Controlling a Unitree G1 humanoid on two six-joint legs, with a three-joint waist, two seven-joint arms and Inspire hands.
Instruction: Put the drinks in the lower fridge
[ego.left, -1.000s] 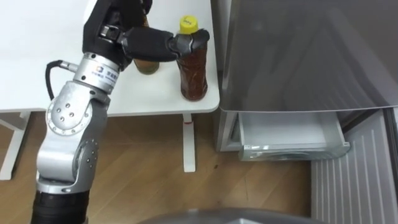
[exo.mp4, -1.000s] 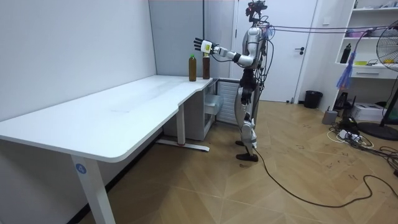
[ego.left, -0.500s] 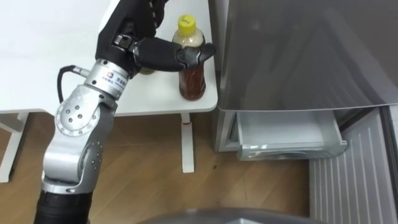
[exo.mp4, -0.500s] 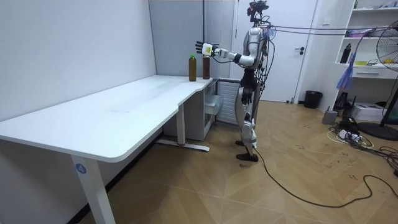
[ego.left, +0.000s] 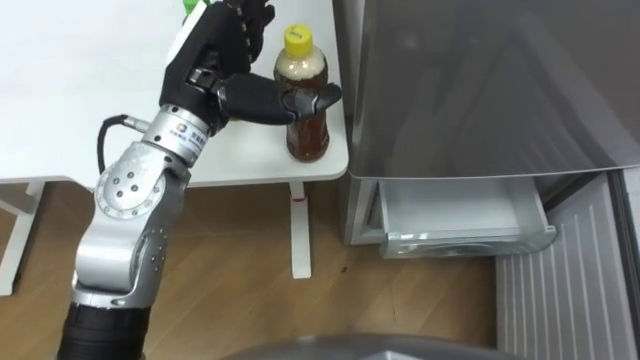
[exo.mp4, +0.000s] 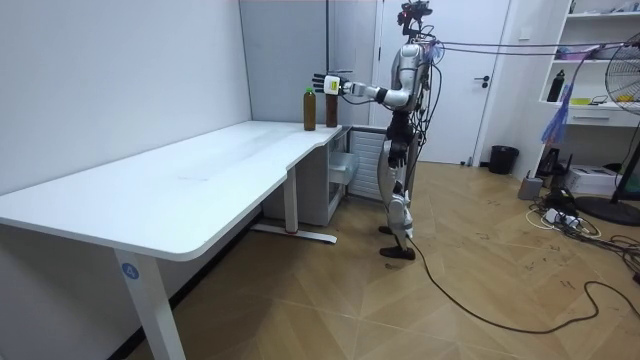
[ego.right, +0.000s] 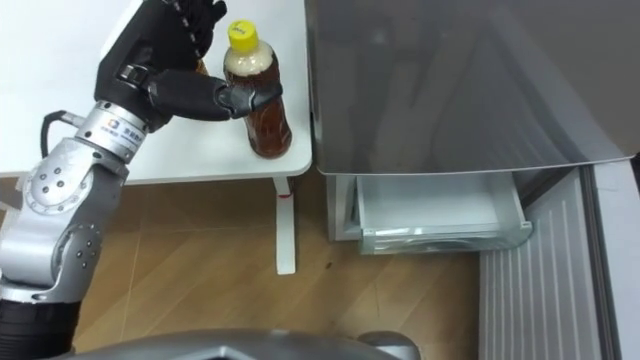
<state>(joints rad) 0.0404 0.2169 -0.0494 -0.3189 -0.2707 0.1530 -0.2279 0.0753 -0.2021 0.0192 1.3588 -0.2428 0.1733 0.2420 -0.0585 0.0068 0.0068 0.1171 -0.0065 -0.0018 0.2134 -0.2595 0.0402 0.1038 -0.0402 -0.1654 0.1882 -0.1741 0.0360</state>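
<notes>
Closest in, the fridge drawer (ego.left: 465, 218) stands pulled out below the grey fridge front (ego.left: 480, 90). Past it, on the worktop (ego.left: 80, 100) corner just beside the fridge, the yellow-capped bottle (ego.left: 306, 125) stands upright. My left hand (ego.left: 215, 70) is at it, thumb laid across its front and fingers straight up beside the cap, not closed round it. Beyond the hand stands a green-capped bottle (exo.mp4: 309, 110). The right hand (exo.mp4: 392, 157) hangs at the robot's side.

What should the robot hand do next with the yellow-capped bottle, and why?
Probably curl its fingers round the yellow-capped bottle. The left robot hand has its thumb across the bottle's front, but its fingers look straight beside it, and the bottle stands on the white table.
</notes>
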